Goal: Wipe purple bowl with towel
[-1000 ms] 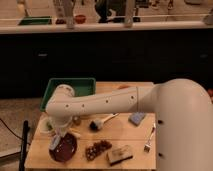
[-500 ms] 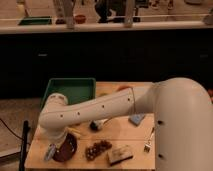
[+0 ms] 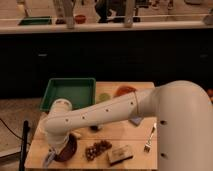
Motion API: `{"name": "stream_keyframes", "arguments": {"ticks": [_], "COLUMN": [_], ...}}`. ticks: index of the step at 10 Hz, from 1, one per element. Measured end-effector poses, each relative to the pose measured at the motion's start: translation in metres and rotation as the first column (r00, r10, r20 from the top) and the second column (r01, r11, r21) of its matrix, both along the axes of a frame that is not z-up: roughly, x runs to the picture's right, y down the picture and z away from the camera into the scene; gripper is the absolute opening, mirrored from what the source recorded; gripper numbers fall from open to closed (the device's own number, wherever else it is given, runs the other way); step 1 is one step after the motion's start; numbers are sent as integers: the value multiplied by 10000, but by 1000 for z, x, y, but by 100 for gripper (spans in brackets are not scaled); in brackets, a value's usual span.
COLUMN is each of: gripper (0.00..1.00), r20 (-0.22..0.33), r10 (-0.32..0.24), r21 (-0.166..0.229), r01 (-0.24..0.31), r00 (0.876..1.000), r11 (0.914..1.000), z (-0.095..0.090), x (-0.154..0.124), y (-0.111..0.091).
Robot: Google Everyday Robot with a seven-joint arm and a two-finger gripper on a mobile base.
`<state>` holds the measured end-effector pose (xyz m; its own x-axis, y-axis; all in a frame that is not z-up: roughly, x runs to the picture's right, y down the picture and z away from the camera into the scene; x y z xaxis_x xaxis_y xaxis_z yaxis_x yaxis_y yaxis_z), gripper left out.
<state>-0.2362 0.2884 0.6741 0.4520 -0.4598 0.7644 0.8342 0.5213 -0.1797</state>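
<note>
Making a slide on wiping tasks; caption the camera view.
Robot arm reaches over wooden table, claw down beside the purple bowl, green tray behind.

The purple bowl [image 3: 69, 149] looks dark and faintly glossy. Beneath it, the table [image 3: 116, 136] is pale matt wood. Behind it, the green tray [image 3: 70, 95] looks like smooth plastic. To its right, a fork [image 3: 149, 140] glints like metal. Over it, the arm [image 3: 100, 112] is smooth white plastic. At its left rim sits the grey, matt gripper [image 3: 50, 159].

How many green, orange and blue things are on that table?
Green: 2, tray and small round thing
Orange: 1, dish
Blue: 1, small flat thing
Total: 4
The end effector hangs beside the purple bowl, front left.
</note>
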Motion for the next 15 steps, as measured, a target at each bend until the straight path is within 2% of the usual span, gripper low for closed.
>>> {"name": "stream_keyframes", "arguments": {"ticks": [5,9,12,15], "gripper": [0,0,0,0], "r20": [-22,-493,-680,-283], "r10": [393,441,297,138], "r21": [-341,-495,-524,-401], "r01": [-393,-466,-333,-150], "r00": [9992,9978,9972,9995], "r11": [9986,9977,9981,9991], "z": [7,13,29,41], "x": [8,27,34,16], "y": [9,7,-5,-18]}}
